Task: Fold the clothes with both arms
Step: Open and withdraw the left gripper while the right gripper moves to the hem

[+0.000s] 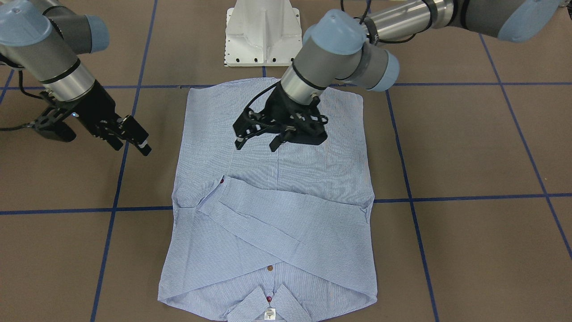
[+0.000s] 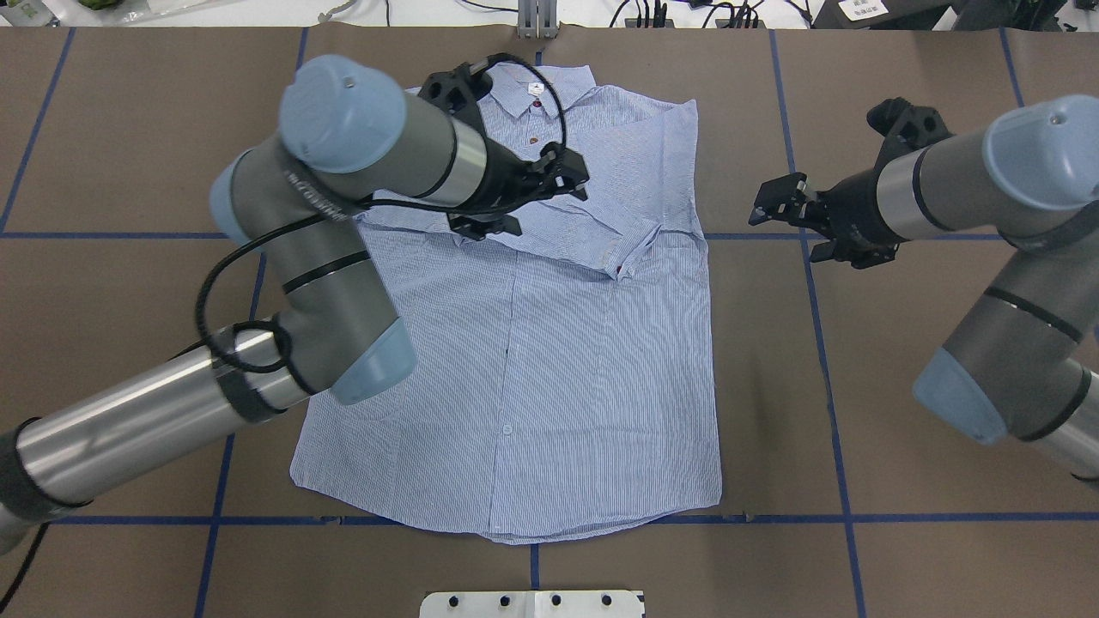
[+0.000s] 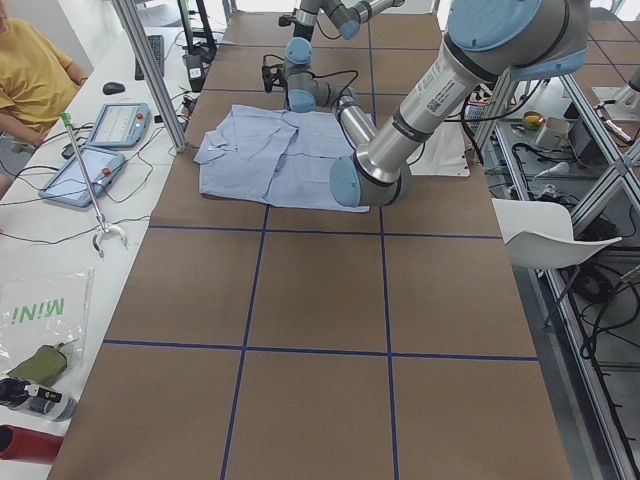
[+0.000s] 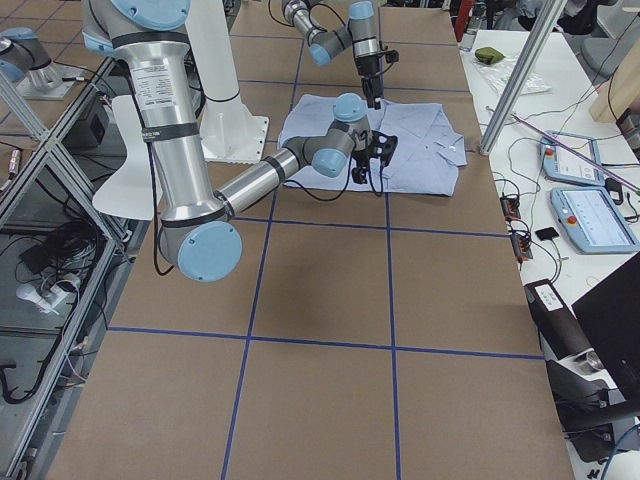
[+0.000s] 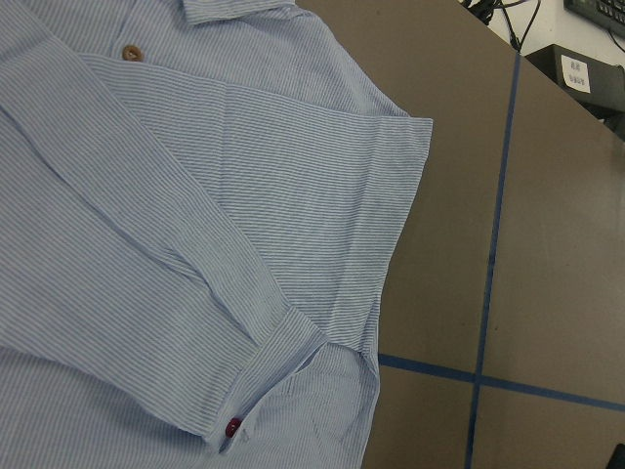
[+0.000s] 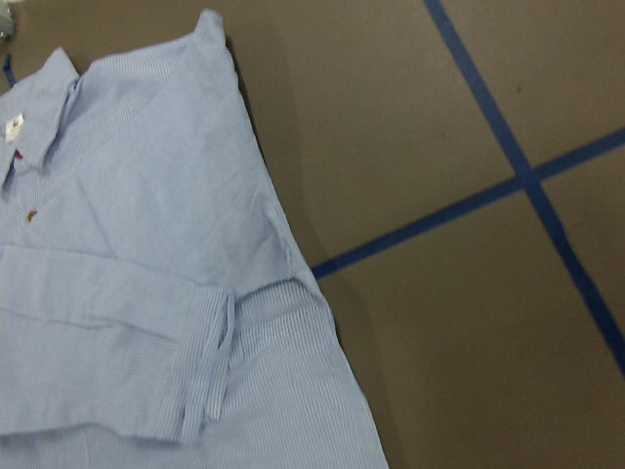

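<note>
The sleeves look done and the body fold not yet begun, so the step in hand seems to be the pause before the lengthwise fold. Taken from the robot's left across: the black two-finger left gripper (image 1: 257, 144) hangs over the middle of the light blue, finely white-striped long-sleeved button-up shirt (image 2: 549, 386), its jaws spread wide and pointing down at the cloth. Nothing is between them, and the tips are well clear of the fabric. The shirt lies flat and front-up on the brown table marked with blue tape lines (image 2: 901, 386). Both long sleeves (image 1: 286, 228) are crossed over the chest, a cuff with a dark red button (image 1: 222, 181) lies near one side, the collar (image 1: 268, 304) is on the far side from the robot and the hem (image 2: 515, 524) is nearest it. Further right, the black right gripper (image 1: 132, 147) is off the garment, above bare table just beside the shirt's edge — its fingers parted and empty. The next move probably calls for both grippers to go to matching points, either the hem corners or the shoulders. There they would pinch the layers cleanly without dragging the crossed sleeves — then carry that end over together, kept level.
</note>
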`<action>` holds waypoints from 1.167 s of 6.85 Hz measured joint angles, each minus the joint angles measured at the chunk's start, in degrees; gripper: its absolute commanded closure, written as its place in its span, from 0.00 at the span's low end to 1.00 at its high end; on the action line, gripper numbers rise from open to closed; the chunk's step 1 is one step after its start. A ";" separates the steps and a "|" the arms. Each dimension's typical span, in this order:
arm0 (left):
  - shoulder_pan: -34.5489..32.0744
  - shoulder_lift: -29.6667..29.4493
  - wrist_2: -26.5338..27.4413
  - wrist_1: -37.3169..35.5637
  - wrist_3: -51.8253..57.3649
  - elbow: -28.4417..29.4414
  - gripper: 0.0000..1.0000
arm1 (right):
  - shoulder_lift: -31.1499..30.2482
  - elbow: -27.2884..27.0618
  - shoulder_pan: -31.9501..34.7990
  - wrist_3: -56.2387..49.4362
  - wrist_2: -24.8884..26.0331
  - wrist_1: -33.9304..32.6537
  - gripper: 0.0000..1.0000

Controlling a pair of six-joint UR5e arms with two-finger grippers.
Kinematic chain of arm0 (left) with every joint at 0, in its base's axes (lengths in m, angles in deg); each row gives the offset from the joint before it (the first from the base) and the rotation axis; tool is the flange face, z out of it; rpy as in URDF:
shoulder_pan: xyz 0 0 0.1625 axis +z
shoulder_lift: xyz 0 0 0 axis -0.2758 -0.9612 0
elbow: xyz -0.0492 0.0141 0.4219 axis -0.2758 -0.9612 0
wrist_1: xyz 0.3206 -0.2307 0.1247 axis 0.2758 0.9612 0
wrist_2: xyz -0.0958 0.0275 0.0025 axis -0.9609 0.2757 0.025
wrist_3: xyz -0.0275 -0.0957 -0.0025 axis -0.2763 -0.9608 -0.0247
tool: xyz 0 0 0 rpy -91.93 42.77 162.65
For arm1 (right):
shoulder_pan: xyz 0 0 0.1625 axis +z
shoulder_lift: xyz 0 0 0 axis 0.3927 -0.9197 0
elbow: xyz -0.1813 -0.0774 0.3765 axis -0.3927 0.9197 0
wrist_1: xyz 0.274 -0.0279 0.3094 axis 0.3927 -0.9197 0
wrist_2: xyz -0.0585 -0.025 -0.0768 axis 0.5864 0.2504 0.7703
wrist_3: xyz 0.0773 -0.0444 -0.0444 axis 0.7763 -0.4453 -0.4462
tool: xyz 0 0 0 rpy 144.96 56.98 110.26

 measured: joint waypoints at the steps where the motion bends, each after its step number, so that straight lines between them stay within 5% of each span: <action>1: -0.21 6.94 -0.99 -0.04 0.21 -5.90 0.01 | -1.71 -3.11 -6.27 6.00 4.37 -0.23 0.01; 4: -0.98 16.92 -1.59 1.44 0.93 -12.76 0.01 | -2.66 -7.45 -29.75 21.28 26.57 -8.32 0.03; 8: -2.15 19.81 -6.06 3.05 2.12 -15.26 0.01 | -3.21 -8.24 -38.27 27.81 32.28 -15.63 0.08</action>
